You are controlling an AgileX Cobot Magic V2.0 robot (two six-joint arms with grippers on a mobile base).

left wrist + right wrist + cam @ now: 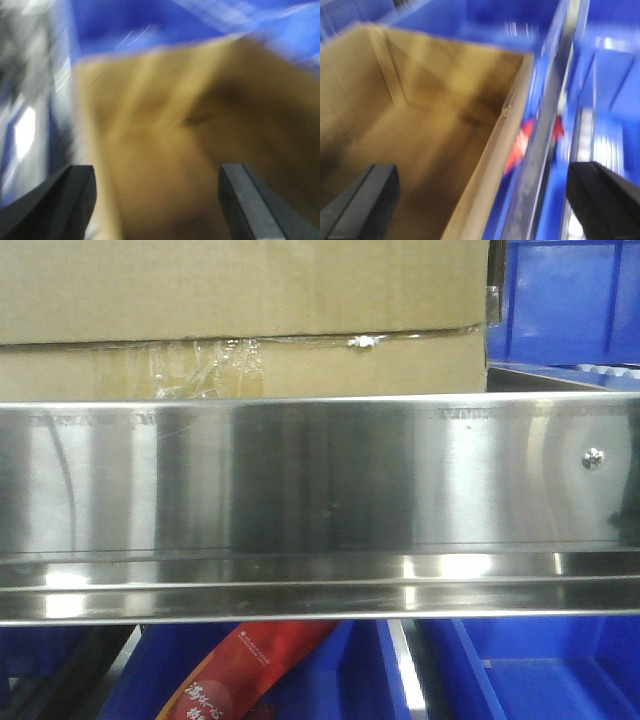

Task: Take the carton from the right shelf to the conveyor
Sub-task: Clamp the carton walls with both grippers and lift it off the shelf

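L gripper (157,170) & R gripper (482,170): both wide open, empty, at carton (420,125). Risk: carton sits behind right shelf (320,470) front rail; too-low pull probably snags, box tips.

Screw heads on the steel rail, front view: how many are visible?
1: the screw head, near the right end of the right shelf; more may lie off-frame.
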